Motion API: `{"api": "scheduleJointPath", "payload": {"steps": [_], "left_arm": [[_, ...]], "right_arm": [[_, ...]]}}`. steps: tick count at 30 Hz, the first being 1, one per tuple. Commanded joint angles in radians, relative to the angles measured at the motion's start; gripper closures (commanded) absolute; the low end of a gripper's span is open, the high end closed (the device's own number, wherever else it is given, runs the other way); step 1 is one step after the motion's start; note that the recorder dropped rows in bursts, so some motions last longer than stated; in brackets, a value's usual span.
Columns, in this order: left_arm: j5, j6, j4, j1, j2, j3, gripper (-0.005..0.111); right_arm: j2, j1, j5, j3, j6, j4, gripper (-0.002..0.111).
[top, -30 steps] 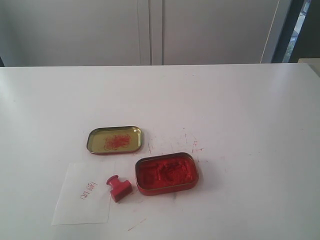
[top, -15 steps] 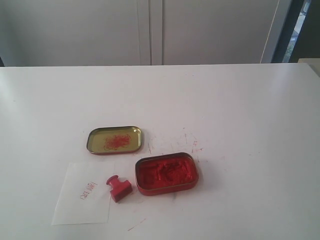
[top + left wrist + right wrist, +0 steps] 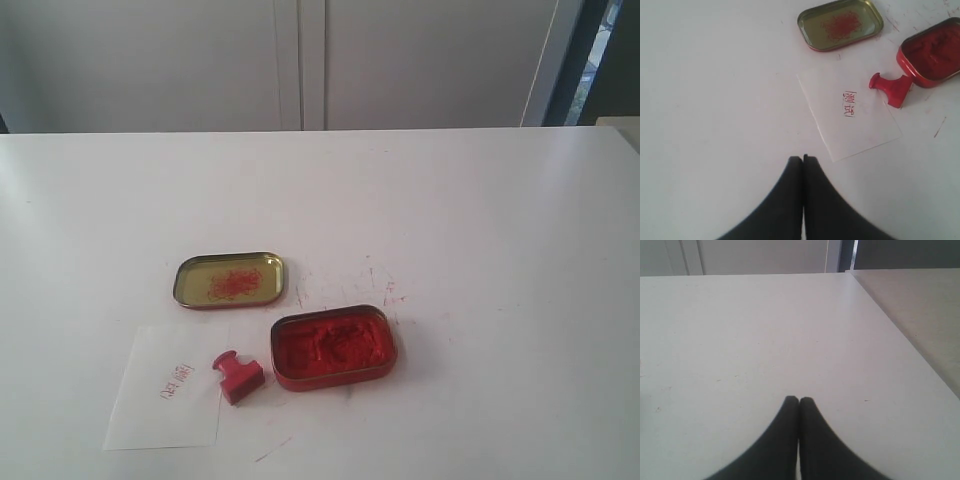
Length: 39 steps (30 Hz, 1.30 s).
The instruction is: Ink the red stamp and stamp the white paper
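The red stamp lay tipped on its side on the white table, toward the near left of the scene. Its knob handle pointed left at the right edge of the white paper, and its block base sat just beside the near left corner of the tin of red ink paste; whether block and tin touched could not be told. The paper lay flat to the left of the stamp and carried a small red stamped mark near its middle. The open gold lid, smeared red inside, rested farther back, beyond the paper and to the left of the tin. Faint red scribbles marked the tabletop beyond the tin.

The left gripper hung over bare table with its fingers pressed together, gripping nothing, apart from the paper. The right gripper was likewise closed tip to tip and empty over bare tabletop. Neither arm appeared in the exterior view.
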Motion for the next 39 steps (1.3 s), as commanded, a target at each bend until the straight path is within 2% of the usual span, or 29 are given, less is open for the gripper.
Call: {"api": "scheduleJointPath", "payload": {"steps": [1,8,19,24,39], "left_arm": [[0.004,0.004,-0.011,0.004,-0.083,0.008,0.107],[-0.012,0.004,-0.009,0.004,-0.187,0.064,0.107],[-0.249,0.004,-0.007,0.004,-0.337,0.282,0.107],[-0.300,0.005,-0.007,0.022,-0.393,0.365,0.107],[-0.344,0.008,0.018,0.036,-0.488,0.532,0.107]], "right_arm": [[-0.004,0.004,-0.015,0.005,-0.007,-0.002,0.108],[-0.004,0.004,-0.015,0.005,-0.007,-0.002,0.108],[-0.004,0.004,-0.015,0.005,-0.007,-0.002,0.108],[-0.004,0.004,-0.015,0.005,-0.007,-0.002,0.108],[-0.004,0.004,-0.015,0.005,-0.007,-0.002,0.108]]}}
